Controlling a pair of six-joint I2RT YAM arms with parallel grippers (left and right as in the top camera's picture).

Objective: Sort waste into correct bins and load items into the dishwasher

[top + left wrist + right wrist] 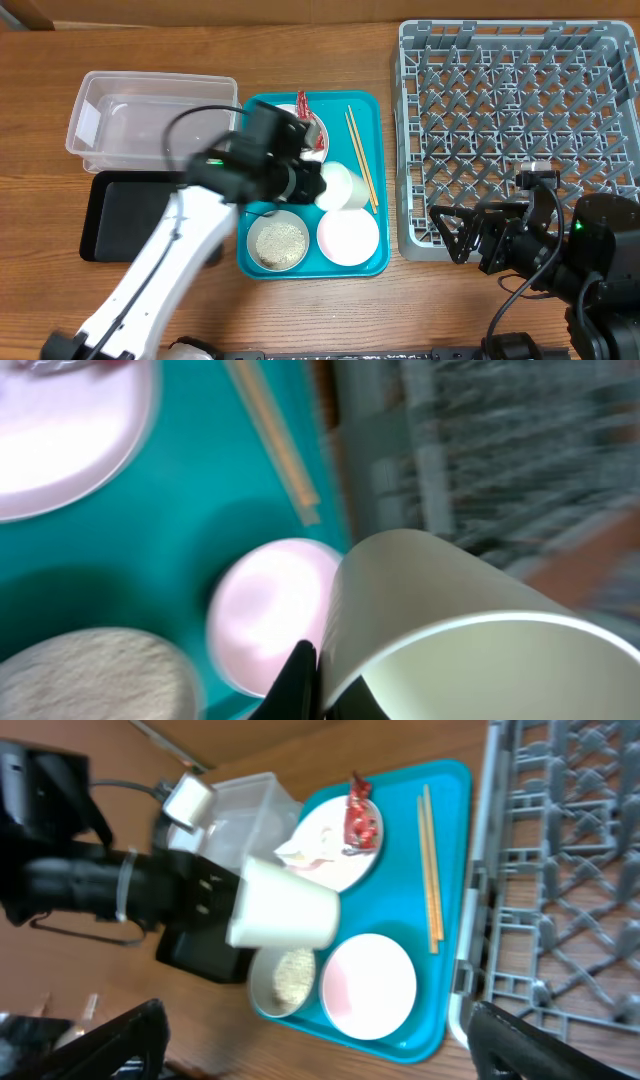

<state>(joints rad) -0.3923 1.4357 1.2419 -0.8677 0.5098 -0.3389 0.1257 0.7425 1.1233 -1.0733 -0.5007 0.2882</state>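
My left gripper (318,186) is shut on the rim of the white cup (340,185), holding it tipped on its side above the teal tray; it also shows in the left wrist view (440,610) and the right wrist view (285,905). Below are the pink bowl (348,237), the white bowl of rice (279,241), the chopsticks (361,158) and the plate (335,840) with the red wrapper (358,820) and the napkin (300,850). My right gripper (462,235) is open and empty at the grey dish rack's (520,120) front left corner.
The teal tray (375,110) lies between the bins and the rack. The clear tub (150,120) stands at the back left, with the black tray (125,215) in front of it, partly under my left arm.
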